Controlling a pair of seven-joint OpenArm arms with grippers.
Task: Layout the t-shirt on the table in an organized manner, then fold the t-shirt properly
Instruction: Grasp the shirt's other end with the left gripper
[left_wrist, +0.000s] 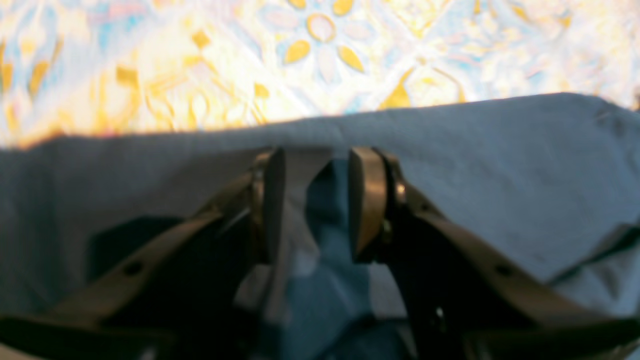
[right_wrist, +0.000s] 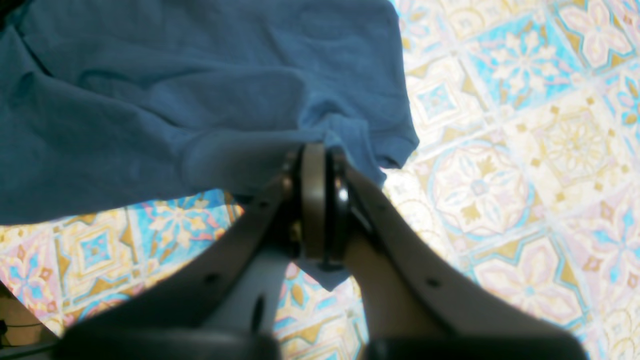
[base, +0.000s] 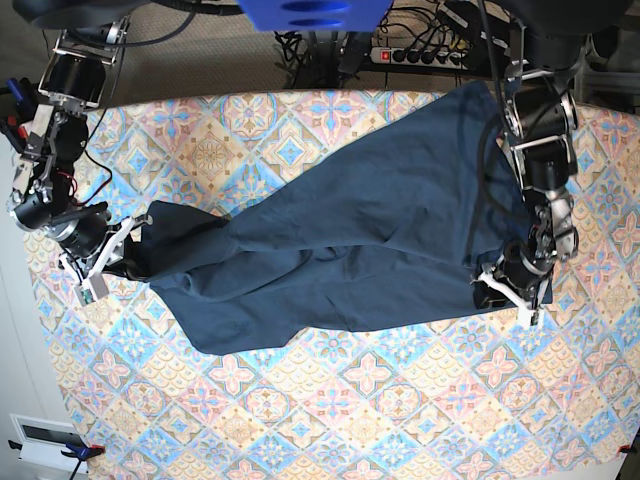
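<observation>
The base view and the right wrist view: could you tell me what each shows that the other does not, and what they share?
Only the base view shows the whole t-shirt stretched between both arms, the left gripper at one end, and a power strip beyond the table.

Only the right wrist view shows the right gripper up close, jaws shut on a bunched fold of cloth.

Both show the navy t-shirt lying on the patterned table.
</observation>
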